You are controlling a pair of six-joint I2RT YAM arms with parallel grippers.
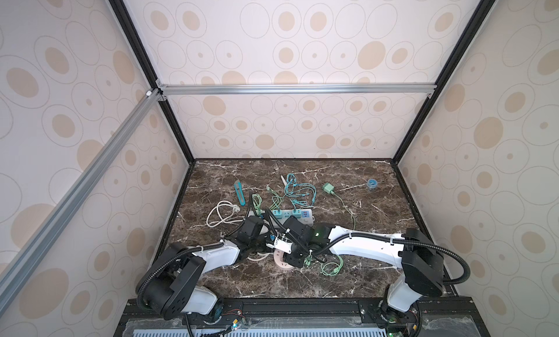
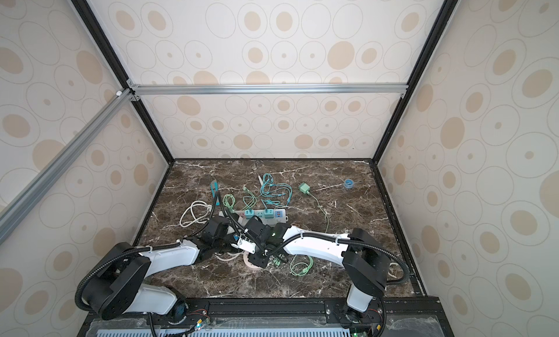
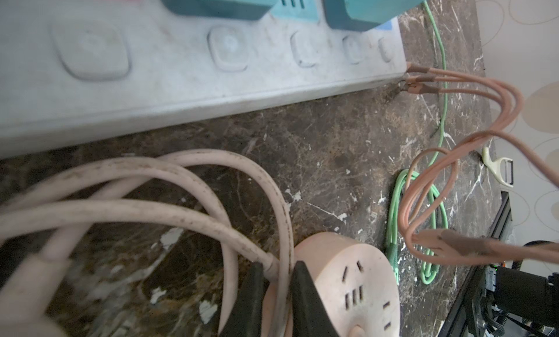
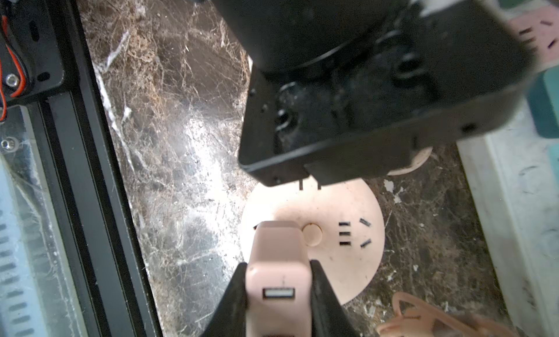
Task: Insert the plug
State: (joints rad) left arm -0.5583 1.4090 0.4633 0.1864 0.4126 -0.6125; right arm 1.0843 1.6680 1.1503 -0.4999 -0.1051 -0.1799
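My right gripper [image 4: 279,269] is shut on a pink USB charger plug [image 4: 276,244], one black finger on each side. The plug's far end stands over the round pink socket hub [image 4: 348,259] beside its centre button. Its prongs are hidden, so I cannot tell whether they sit in the slots. My left gripper [image 3: 278,267] is shut on the hub's pale pink cord [image 3: 211,220] where it joins the hub [image 3: 348,278]. In both top views the hub [image 1: 279,264] [image 2: 249,264] lies mostly hidden under the two wrists.
A white power strip [image 1: 287,214] [image 3: 181,87] with teal adapters lies just behind the hub. Green cable [image 1: 331,269], salmon cable [image 3: 423,199], teal cables [image 1: 298,190], a white cord [image 1: 220,214], a green charger [image 1: 327,187], a teal knife [image 1: 239,193] and a blue roll [image 1: 371,183] lie around. The left wrist body [image 4: 378,93] overhangs the hub.
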